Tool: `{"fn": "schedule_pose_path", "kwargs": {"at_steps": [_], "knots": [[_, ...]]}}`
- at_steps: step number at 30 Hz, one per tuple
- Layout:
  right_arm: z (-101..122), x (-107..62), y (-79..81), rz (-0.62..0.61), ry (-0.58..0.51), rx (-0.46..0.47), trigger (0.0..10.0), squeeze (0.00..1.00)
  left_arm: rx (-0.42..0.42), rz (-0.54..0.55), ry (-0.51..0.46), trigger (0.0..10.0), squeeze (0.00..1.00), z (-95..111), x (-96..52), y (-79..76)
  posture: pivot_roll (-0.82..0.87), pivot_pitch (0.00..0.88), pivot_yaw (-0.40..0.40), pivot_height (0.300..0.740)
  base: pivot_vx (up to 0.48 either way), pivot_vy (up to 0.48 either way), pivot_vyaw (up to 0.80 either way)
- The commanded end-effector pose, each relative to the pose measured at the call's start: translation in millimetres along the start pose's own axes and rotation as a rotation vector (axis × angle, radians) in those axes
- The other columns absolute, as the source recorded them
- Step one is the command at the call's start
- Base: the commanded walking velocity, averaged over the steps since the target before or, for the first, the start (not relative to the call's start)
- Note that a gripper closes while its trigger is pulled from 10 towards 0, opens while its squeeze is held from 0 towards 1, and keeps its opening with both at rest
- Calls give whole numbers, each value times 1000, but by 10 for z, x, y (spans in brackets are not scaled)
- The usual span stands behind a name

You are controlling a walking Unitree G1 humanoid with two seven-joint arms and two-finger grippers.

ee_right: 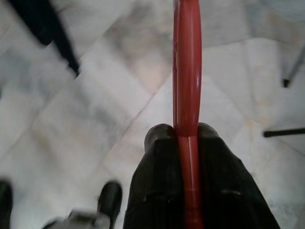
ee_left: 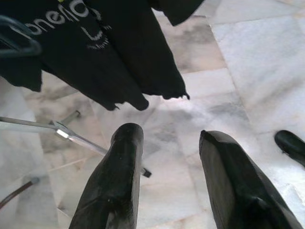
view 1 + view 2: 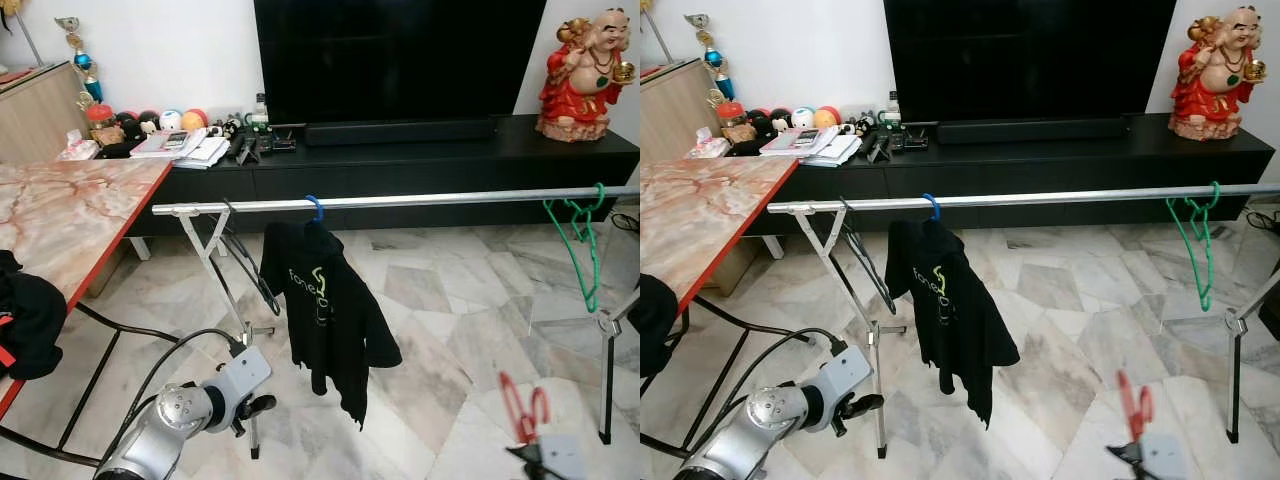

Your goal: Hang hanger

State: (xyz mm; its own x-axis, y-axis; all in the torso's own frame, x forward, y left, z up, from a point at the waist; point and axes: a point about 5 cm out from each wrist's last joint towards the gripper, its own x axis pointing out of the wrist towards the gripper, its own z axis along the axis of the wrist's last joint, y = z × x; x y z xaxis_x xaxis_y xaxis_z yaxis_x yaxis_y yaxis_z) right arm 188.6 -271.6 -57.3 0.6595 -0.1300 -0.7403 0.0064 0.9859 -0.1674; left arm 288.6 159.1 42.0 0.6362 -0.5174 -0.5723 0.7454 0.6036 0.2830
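Your right gripper (image 1: 181, 131) is clamped on the red hanger (image 1: 187, 71), its two fingers pressed against either side of the plastic bar. In the head views that hanger (image 3: 522, 408) sits low at your right, blurred, above the marble floor (image 3: 450, 300) and well below the rail (image 3: 400, 200). Your left gripper (image 2: 167, 143) hangs with fingers spread and nothing between them, pointing down at the floor just under the hem of the black shirt (image 2: 95, 47).

That shirt (image 3: 325, 310) hangs from a blue hook (image 3: 315, 207) on the rail, left of centre. A green hanger (image 3: 582, 235) hangs at the rail's right end. A dark wire hanger (image 3: 245, 260) hangs near the left end, beside the rack's leg (image 3: 215, 275). The marble table (image 3: 70, 215) stands to your left, and the TV cabinet (image 3: 400, 165) runs behind the rail.
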Motion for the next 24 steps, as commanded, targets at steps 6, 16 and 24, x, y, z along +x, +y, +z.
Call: {"fn": "schedule_pose_path", "kwargs": {"at_steps": [6,16,24], "knots": [[228,21,-20,80,-83,-159,10000,0,50,-61,-16,10000,0,43,23,-83,88,0,14,740,0,0,0],[228,21,-20,80,-83,-159,10000,0,50,-61,-16,10000,0,43,23,-83,88,0,14,740,0,0,0],[228,21,-20,80,-83,-159,10000,0,50,-61,-16,10000,0,43,23,-83,88,0,14,740,0,0,0]]}}
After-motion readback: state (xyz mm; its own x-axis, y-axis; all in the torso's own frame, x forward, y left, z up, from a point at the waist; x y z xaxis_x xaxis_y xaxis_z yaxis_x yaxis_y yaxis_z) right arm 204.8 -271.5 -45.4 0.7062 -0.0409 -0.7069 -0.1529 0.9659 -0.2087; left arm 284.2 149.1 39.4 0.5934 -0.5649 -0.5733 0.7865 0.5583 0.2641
